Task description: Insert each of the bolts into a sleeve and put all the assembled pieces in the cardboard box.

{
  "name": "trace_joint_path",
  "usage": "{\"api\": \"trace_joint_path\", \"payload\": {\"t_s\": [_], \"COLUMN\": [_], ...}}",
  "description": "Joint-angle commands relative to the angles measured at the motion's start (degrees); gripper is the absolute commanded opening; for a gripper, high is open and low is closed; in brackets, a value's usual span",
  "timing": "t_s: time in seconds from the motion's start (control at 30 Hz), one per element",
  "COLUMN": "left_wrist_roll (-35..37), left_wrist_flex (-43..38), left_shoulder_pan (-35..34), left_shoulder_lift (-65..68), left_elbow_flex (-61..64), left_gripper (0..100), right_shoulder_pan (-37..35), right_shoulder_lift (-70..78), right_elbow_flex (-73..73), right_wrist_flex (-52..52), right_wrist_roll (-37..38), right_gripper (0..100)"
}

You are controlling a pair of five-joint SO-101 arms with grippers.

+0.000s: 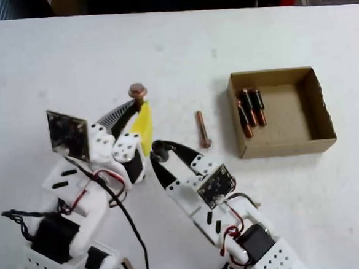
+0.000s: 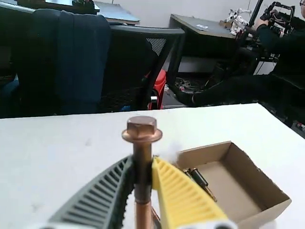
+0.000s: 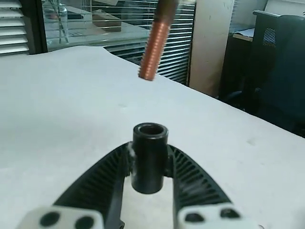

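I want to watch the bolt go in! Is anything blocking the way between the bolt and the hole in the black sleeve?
Nothing visible. The left claw holds the bolt, the right claw holds the black sleeve, hole open, and only air lies between the bolt's tip and that hole.

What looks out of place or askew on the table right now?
Nothing spilled or damaged. One loose bolt lies beside the cardboard box. The held bolt in the left gripper hangs apart from the sleeve in the right gripper, not yet inserted.
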Motion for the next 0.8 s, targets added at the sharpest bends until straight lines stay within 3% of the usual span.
{"api": "trace_joint_path", "payload": {"t_s": [0.0, 0.23, 0.37, 0.6, 0.77], "left_wrist_roll": [1.4, 1.4, 1.3, 1.3, -4.1], "left_wrist_flex": [-3.3, -5.9, -10.6, -11.5, -11.5], "left_shoulder_pan": [0.6, 3.9, 3.6, 3.6, 3.6], "left_shoulder_lift": [-2.4, -10.9, -17.5, -24.0, -26.2], "left_elbow_flex": [-0.2, 7.2, 13.7, 19.2, 22.1], "left_gripper": [2, 2, 2, 2, 2], "right_shoulder_pan": [0.6, 0.6, 0.6, 0.7, 0.7], "right_shoulder_lift": [-0.7, -0.7, -0.7, -0.7, -0.7], "right_elbow_flex": [0.2, 0.2, 0.2, 0.4, 0.4], "right_wrist_flex": [-0.1, -0.1, -0.1, 0.0, 0.1], "right_wrist_roll": [-0.5, -0.5, -0.5, -0.5, -0.5], "right_gripper": [1.6, 1.6, 1.6, 1.6, 1.6]}}
